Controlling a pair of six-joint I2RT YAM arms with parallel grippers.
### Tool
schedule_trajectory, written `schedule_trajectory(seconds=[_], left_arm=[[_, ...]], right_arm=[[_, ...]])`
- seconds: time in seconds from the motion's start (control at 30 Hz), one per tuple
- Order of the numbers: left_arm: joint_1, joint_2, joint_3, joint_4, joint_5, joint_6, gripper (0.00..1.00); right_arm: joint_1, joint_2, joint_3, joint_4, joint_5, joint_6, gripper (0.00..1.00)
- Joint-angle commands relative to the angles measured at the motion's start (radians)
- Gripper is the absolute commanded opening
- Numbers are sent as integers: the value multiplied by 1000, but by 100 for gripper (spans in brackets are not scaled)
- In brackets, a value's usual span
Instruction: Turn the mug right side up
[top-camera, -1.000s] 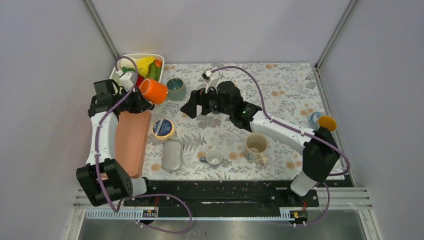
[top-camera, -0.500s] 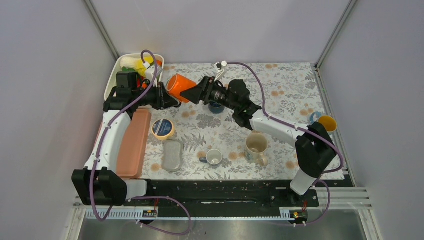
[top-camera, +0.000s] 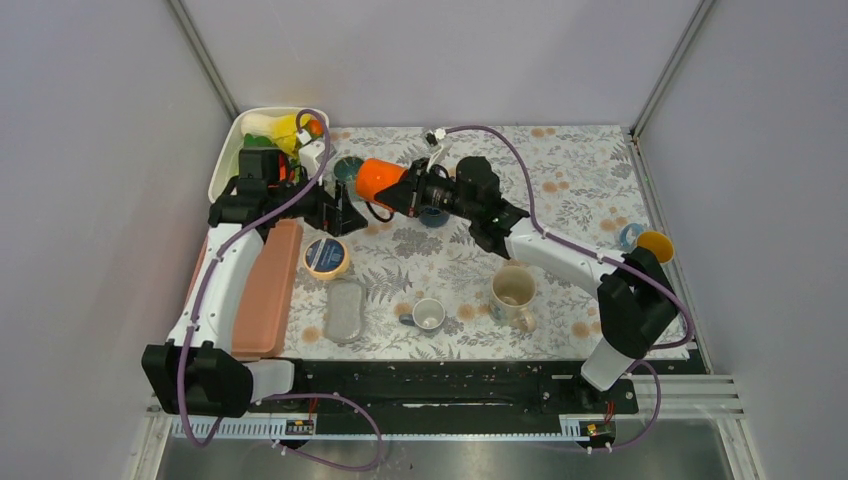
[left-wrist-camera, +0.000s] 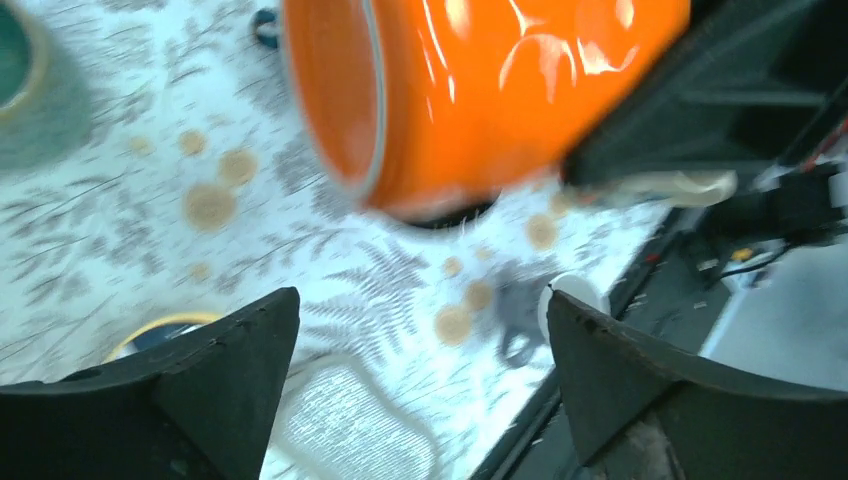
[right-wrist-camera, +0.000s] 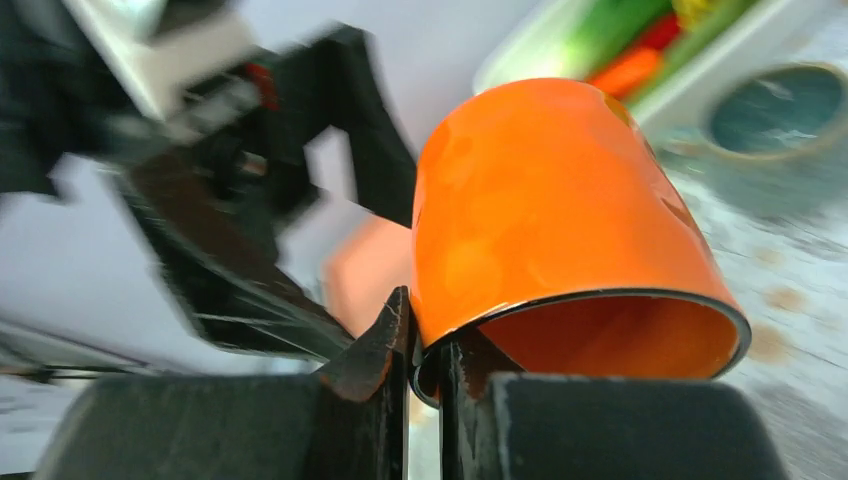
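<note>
The orange mug (top-camera: 378, 180) hangs on its side above the back of the table, its mouth facing my right gripper (top-camera: 405, 192). In the right wrist view that gripper (right-wrist-camera: 428, 330) is shut on the mug's (right-wrist-camera: 540, 200) rim, one finger inside and one outside. My left gripper (top-camera: 345, 212) stands open just left of the mug, apart from it. The left wrist view has the mug (left-wrist-camera: 470, 90) above and beyond the wide-apart fingers of my left gripper (left-wrist-camera: 420, 300), with nothing between them.
A white bin (top-camera: 232, 150) of toy food sits at the back left, with a teal bowl (top-camera: 347, 170) beside it. A salmon tray (top-camera: 265, 285), a round tin (top-camera: 326, 257), a mesh pouch (top-camera: 346, 310), a small white cup (top-camera: 428, 314), a beige mug (top-camera: 514, 293) and a yellow cup (top-camera: 655, 245) are spread about.
The left gripper carried the mug to the right gripper, then opened and let it go. The right gripper shut on the rim and now holds the mug.
</note>
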Motion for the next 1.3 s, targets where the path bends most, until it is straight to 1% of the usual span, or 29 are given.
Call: schedule_trajectory(seconds=[0.0, 0.07, 0.17, 0.23, 0.3, 0.37, 0.43, 0.6, 0.73, 0.87, 1.07, 1.13, 1.17, 1.23, 1.27], left_arm=[[54, -26, 70, -140, -186, 213, 99], [122, -17, 99, -165, -225, 223, 99], [139, 18, 138, -176, -342, 215, 99], [138, 50, 159, -177, -350, 198, 99], [135, 79, 173, -177, -340, 173, 99], [127, 101, 183, -177, -341, 166, 99], [114, 120, 185, -175, -353, 163, 99], [100, 162, 183, -165, -368, 157, 99], [85, 184, 170, -154, -398, 161, 99], [63, 203, 153, -148, -413, 171, 99], [-11, 244, 143, -124, -419, 171, 99], [-34, 254, 144, -124, -422, 177, 99], [-45, 256, 143, -123, -426, 179, 99], [-61, 260, 137, -116, -434, 184, 99], [-68, 261, 136, -115, -434, 187, 99]], right_arm=[[-6, -86, 180, -512, 123, -547, 0], [30, -73, 262, -759, 186, -802, 0], [130, -11, 390, -1101, 329, -1185, 0], [195, 48, 465, -1313, 408, -1376, 0], [245, 99, 513, -1489, 478, -1532, 0], [281, 135, 525, -1561, 510, -1648, 0], [302, 171, 540, -1595, 520, -1736, 0], [341, 328, 680, -1689, 531, -1783, 0], [367, 435, 739, -1723, 553, -1809, 0], [380, 489, 776, -1766, 514, -1816, 0], [401, 552, 793, -1767, 561, -1820, 1], [407, 563, 792, -1752, 569, -1816, 5], [409, 564, 785, -1740, 575, -1813, 8], [416, 561, 770, -1718, 601, -1811, 18], [421, 557, 762, -1702, 620, -1809, 24]])
